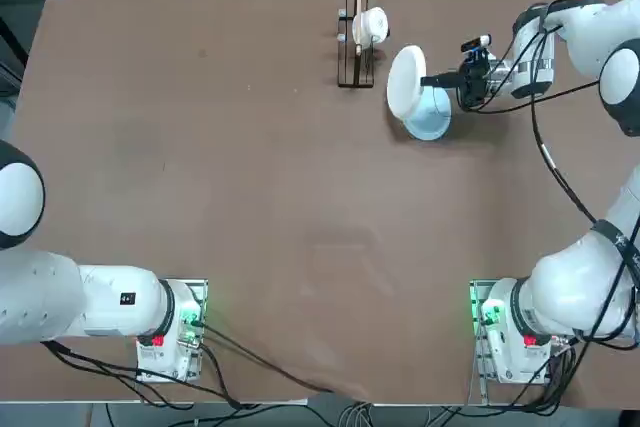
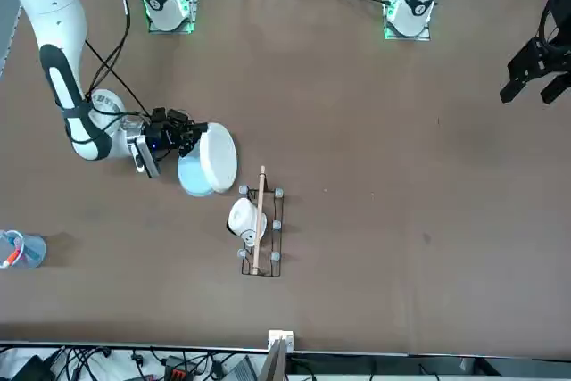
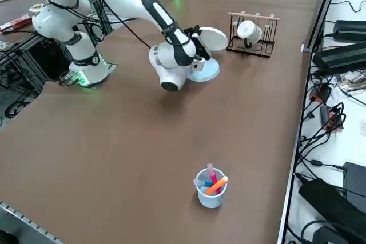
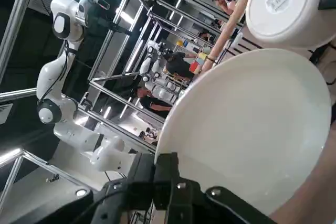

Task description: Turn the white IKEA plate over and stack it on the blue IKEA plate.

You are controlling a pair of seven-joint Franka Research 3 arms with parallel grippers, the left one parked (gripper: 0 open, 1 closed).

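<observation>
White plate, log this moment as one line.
right gripper: shut on white plate | white plate: tilted on edge above blue plate | stack: not done

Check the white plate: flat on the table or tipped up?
Tipped up. The white IKEA plate stands on edge in the right gripper, jaws shut on its rim, over the blue IKEA plate.

A: What colours are the two plates?
B: The white IKEA plate (image 1: 406,82) is plain white, no pattern; the blue IKEA plate (image 1: 430,115) is a plain pale blue.
A: And the pincer (image 1: 436,80)?
B: Black, on a white arm (image 1: 580,282) with black cables.
A: The table (image 1: 250,197)?
B: Plain brown all over.
A: Anything else with colour?
B: A white cup (image 1: 370,26) on a dark wire rack (image 1: 355,62) with a light wooden bar, and a clear bluish cup (image 3: 210,194) holding pink and orange pens
</observation>
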